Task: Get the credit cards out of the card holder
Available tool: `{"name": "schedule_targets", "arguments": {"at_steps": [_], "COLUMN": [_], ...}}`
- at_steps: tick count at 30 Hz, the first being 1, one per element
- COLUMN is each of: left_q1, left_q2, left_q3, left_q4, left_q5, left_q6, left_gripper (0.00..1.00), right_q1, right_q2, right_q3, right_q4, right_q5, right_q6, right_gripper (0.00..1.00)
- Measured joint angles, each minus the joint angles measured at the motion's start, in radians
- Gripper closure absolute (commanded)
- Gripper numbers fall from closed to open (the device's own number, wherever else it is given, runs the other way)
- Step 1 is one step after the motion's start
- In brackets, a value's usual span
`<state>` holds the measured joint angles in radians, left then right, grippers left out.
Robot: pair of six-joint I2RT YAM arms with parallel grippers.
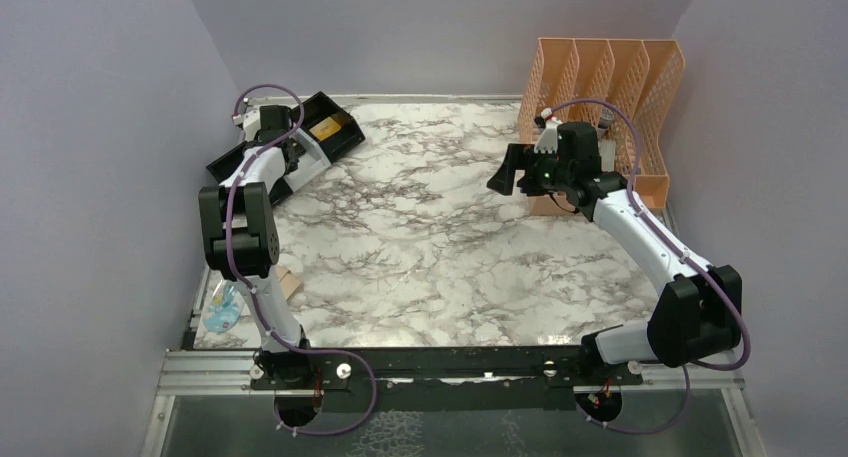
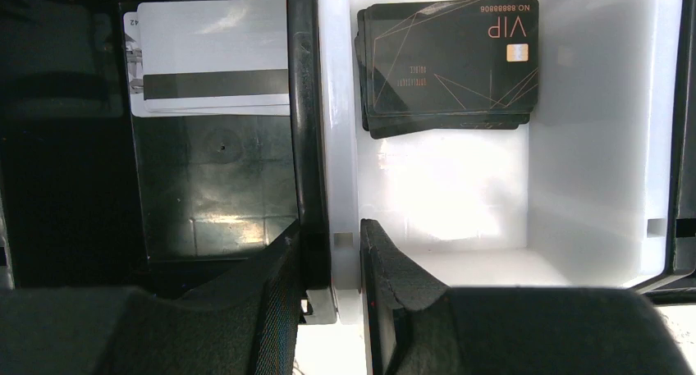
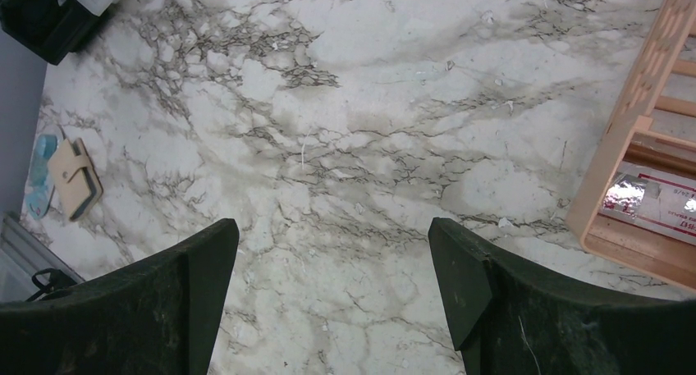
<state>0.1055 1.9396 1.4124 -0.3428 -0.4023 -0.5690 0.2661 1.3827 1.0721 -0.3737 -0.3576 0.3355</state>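
The tan card holder lies folded near the table's left edge, with bluish clear plastic sticking out beside it; it also shows as the card holder in the top view. A stack of dark grey credit cards lies in the white bin. A pale card with a dark stripe lies in the black bin. My left gripper is shut on the two bins' adjoining walls, one finger in each bin. My right gripper hangs open over bare marble, holding nothing.
A gold card lies in another black bin at the back left. The peach mesh file organizer stands at the back right, close behind my right gripper. Grey walls close in the table's sides.
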Motion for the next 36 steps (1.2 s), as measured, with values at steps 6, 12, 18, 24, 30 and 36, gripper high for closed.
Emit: {"name": "schedule_targets", "arguments": {"at_steps": [6,12,18,24,30,36], "left_q1": [-0.003,-0.041,-0.149,-0.31,-0.444,-0.544], "left_q2": [-0.039,-0.076,-0.103,-0.105,-0.105,-0.105], "left_q3": [-0.048,-0.094,-0.132,-0.138,-0.138,-0.138], "left_q4": [0.002,0.002,0.008,0.02,0.021,0.02], "left_q5": [0.038,0.048,0.042,0.035,0.035,0.035], "left_q6": [0.003,0.005,0.018,0.026,0.025,0.016], "left_gripper": [0.8,0.8,0.8,0.8,0.8,0.8], "right_q1": [0.0,0.0,0.0,0.0,0.0,0.0], "right_q2": [0.01,0.013,0.013,0.013,0.007,-0.032], "right_q3": [-0.006,-0.013,-0.017,-0.024,-0.039,-0.055], "right_q4": [0.0,-0.001,0.0,-0.001,-0.003,-0.01], "right_q5": [0.0,0.0,0.001,0.003,0.045,0.109], "right_q6": [0.0,0.001,0.001,0.002,0.01,0.027], "right_gripper": [0.13,0.13,0.13,0.13,0.13,0.13]}}
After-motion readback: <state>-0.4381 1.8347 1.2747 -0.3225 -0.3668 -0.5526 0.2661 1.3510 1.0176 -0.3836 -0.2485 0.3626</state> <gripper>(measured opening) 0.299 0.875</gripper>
